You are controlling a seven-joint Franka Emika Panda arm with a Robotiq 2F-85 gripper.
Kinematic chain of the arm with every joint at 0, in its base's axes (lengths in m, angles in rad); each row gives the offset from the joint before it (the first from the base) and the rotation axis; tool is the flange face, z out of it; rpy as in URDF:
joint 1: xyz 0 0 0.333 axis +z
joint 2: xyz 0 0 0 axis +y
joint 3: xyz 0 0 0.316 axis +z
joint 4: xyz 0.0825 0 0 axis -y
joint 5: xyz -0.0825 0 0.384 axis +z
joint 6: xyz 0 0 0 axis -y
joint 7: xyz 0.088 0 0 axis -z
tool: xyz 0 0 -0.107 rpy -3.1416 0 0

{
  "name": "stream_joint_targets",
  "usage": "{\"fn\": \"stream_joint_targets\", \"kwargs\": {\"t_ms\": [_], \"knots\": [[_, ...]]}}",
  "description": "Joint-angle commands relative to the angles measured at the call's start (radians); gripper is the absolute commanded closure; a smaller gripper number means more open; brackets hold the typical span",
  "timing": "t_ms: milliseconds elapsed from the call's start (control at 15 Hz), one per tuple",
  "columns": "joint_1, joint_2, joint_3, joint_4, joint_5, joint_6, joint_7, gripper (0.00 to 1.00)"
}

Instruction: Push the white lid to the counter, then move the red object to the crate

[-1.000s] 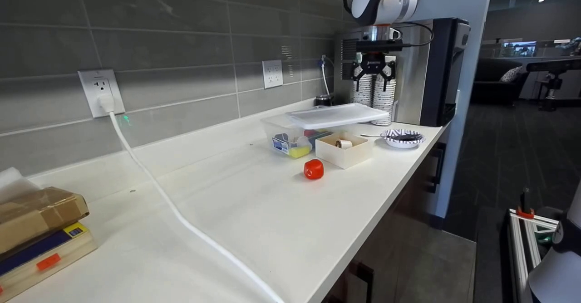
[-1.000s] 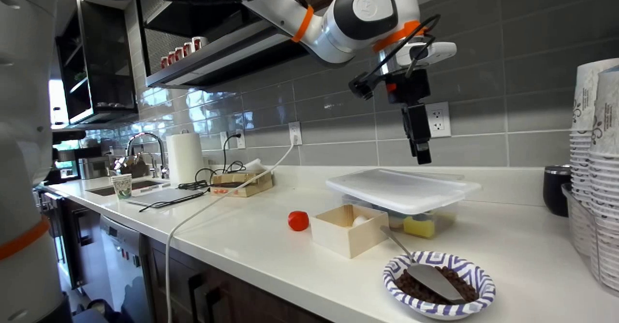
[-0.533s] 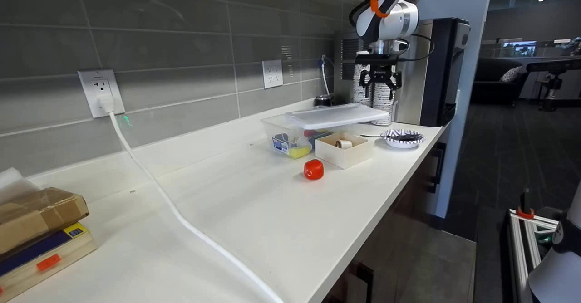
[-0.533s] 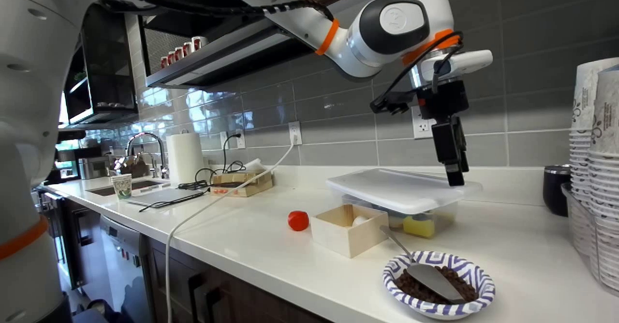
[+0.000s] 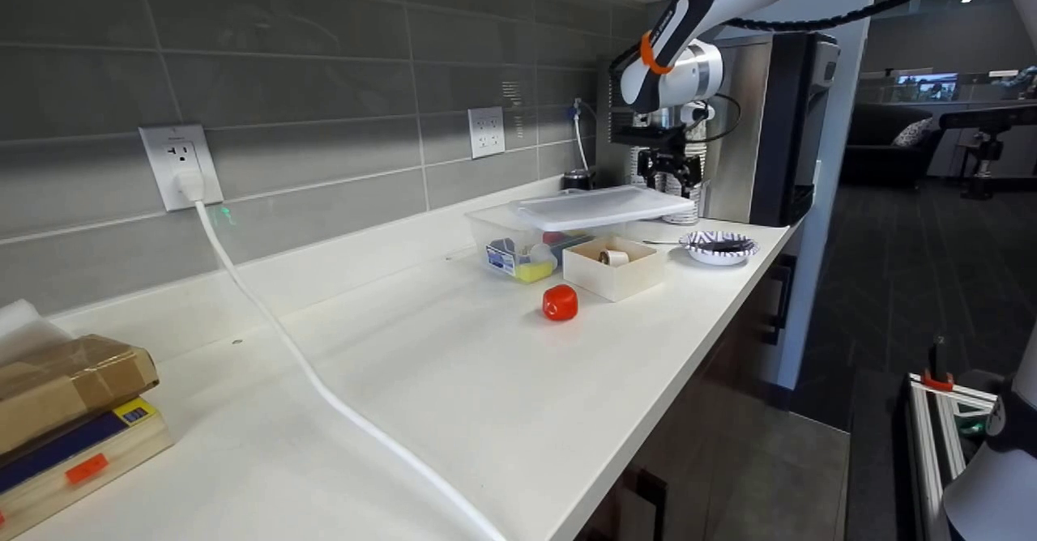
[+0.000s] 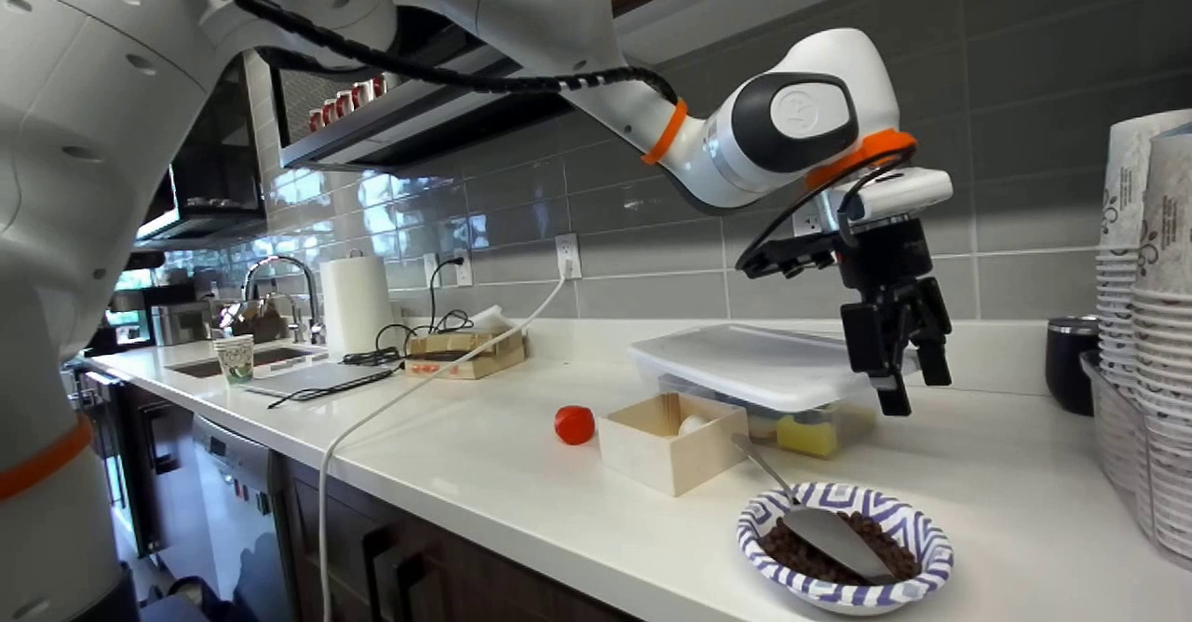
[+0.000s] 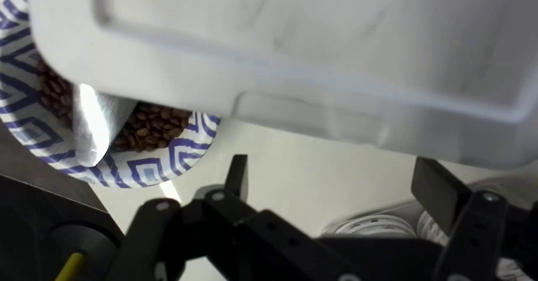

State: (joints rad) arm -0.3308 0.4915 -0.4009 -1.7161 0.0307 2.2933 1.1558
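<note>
The white lid (image 5: 603,207) rests slightly tilted on top of a clear plastic bin (image 5: 512,241) in both exterior views. The lid (image 7: 273,54) fills the top of the wrist view. My gripper (image 6: 916,389) is open and empty, pointing down beside the lid's edge on the paper-cup side. In the wrist view, my gripper (image 7: 332,176) has its right fingertip close to the lid's edge; I cannot tell whether they touch. The red object (image 5: 560,302) lies on the white counter (image 5: 454,379) beside a small pale box (image 6: 666,450). It is out of the wrist view.
A patterned bowl (image 6: 847,547) of brown beans with a metal scoop stands near the counter's front edge. Stacked paper cups (image 6: 1164,371) and a black tumbler (image 6: 1071,366) stand past the bin. A white cable (image 5: 324,387) crosses the counter. The tiled wall is behind.
My gripper has come down from high above to the level of the lid, beyond its cup-side edge, and has turned somewhat. It stays open. The lid and red object have not moved.
</note>
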Motion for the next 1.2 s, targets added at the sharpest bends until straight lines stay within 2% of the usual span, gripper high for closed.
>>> {"fn": "stream_joint_targets", "kwargs": {"t_ms": [0, 600, 800, 1133], "knots": [[0.018, 0.079, 0.013, 0.105, 0.011, -0.034, 0.073, 0.0], [0.06, 0.114, 0.089, 0.187, 0.012, -0.062, 0.049, 0.0], [0.076, 0.101, 0.094, 0.183, 0.004, -0.072, 0.045, 0.0], [0.138, 0.082, 0.059, 0.176, -0.069, -0.138, 0.108, 0.0]]}}
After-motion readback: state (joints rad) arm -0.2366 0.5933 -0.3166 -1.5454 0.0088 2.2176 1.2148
